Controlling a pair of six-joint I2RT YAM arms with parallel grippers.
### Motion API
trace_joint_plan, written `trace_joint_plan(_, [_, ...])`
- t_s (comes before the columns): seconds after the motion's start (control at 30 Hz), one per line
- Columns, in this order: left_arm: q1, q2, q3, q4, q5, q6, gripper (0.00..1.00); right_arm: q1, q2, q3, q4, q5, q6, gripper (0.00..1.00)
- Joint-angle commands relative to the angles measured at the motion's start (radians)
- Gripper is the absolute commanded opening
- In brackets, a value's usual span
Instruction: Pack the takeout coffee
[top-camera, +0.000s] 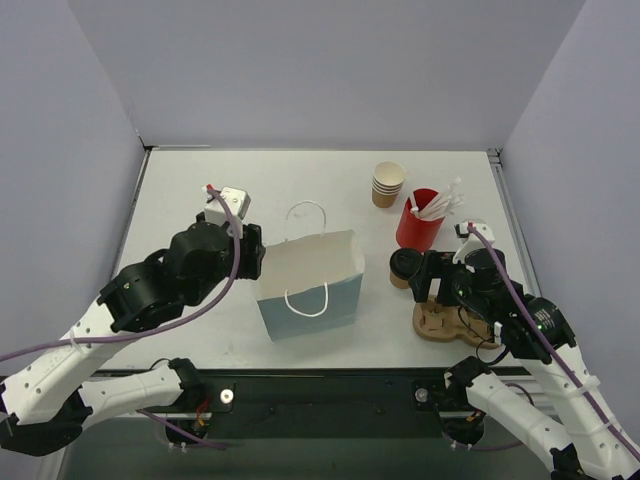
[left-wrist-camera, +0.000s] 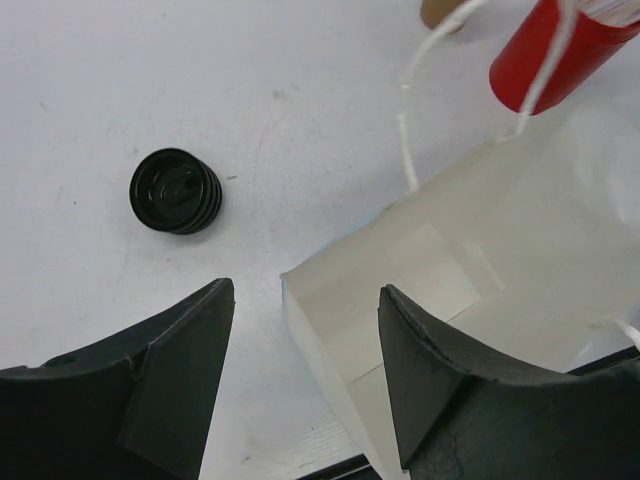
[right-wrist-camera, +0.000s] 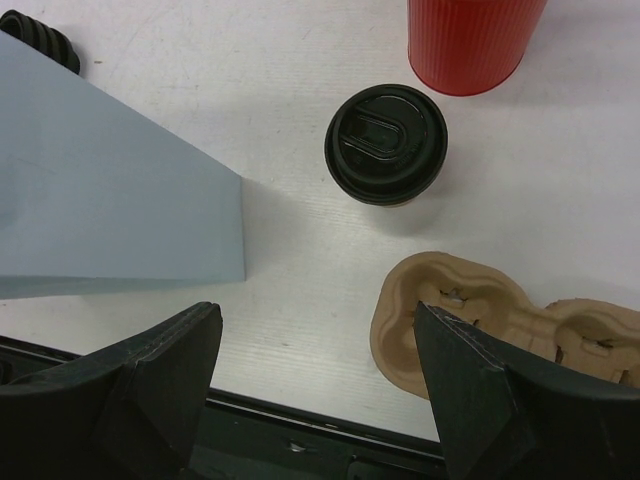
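takeout coffee (right-wrist-camera: 386, 143), position? (k.)
upright on the table (right-wrist-camera: 250, 100), just beside the red cup (right-wrist-camera: 470, 40), between the paper bag (right-wrist-camera: 100, 200) and the pulp carrier (right-wrist-camera: 450, 280). it touches neither of those two. (m.)
handling? (k.)
judged light. the kraft wall is thin and would dent under a hard squeeze, and the smooth black lid could pop off. take it across the body, below the lid rim, and keep it upright. cannot tell whether it is filled. (m.)
claws? (k.)
right gripper (right-wrist-camera: 315, 310) is spread and empty, hovering on the near side of the cup. left gripper (left-wrist-camera: 305, 290) is also spread and empty, over the bag's rim, with the stack of black lids (left-wrist-camera: 175, 190) beyond it. (m.)
writing? (k.)
none legible, only an embossed tab outline on the lid. (m.)
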Motion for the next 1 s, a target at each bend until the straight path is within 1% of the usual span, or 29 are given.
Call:
trace_joint_plan(0.0, [-0.003,0.042,-0.010,-0.087,-0.102,-0.162,0.68,0.001,0.003,-0.002,-0.018,0.015,0.002,0.79])
trace_joint_plan(0.17, [-0.001,0.097,0.009,-0.141,-0.159,-0.197,0.61,0.001,0.016,-0.008,-0.030,0.030,-0.004,0.79])
trace_joint_plan(0.23, [0.000,0.114,0.019,-0.172,-0.182,-0.206,0.61,0.001,0.016,-0.011,-0.033,0.036,-0.005,0.79])
trace_joint_plan(0.37, [-0.001,0.113,-0.007,-0.147,-0.164,-0.190,0.55,0.001,0.023,-0.017,-0.033,0.049,-0.008,0.79])
trace_joint_plan(0.47, [-0.001,0.113,-0.033,-0.106,-0.153,-0.173,0.39,0.001,0.037,-0.019,-0.032,0.062,-0.013,0.79])
trace_joint_plan(0.5, [-0.001,0.111,-0.038,-0.079,-0.153,-0.168,0.28,0.001,0.043,-0.022,-0.032,0.072,-0.016,0.79])
trace_joint_plan(0.53, [-0.001,0.107,-0.044,-0.062,-0.154,-0.153,0.24,0.001,0.049,-0.025,-0.033,0.090,-0.021,0.79])
trace_joint_plan(0.57, [0.000,0.105,-0.049,-0.045,-0.159,-0.145,0.18,0.001,0.051,-0.026,-0.037,0.143,-0.021,0.79])
trace_joint_plan(0.6, [0.000,0.102,-0.050,-0.008,-0.163,-0.140,0.10,0.001,0.066,-0.029,-0.043,0.189,-0.016,0.79])
trace_joint_plan(0.67, [0.015,0.096,-0.054,0.030,-0.171,-0.122,0.03,0.001,0.081,-0.025,-0.075,0.269,0.001,0.79])
trace_joint_plan(0.7, [0.023,0.097,-0.051,0.064,-0.170,-0.113,0.00,-0.004,0.098,-0.023,-0.081,0.276,0.001,0.79])
trace_joint_plan(0.83, [0.089,0.117,-0.038,0.143,-0.122,-0.030,0.00,-0.039,0.154,-0.025,-0.116,0.306,0.017,0.82])
trace_joint_plan(0.9, [0.155,0.125,-0.041,0.188,-0.044,-0.001,0.00,-0.062,0.186,-0.020,-0.124,0.247,0.028,0.82])
trace_joint_plan(0.97, [0.201,0.139,-0.043,0.205,0.041,0.024,0.00,-0.131,0.218,-0.012,-0.136,0.204,0.039,0.81])
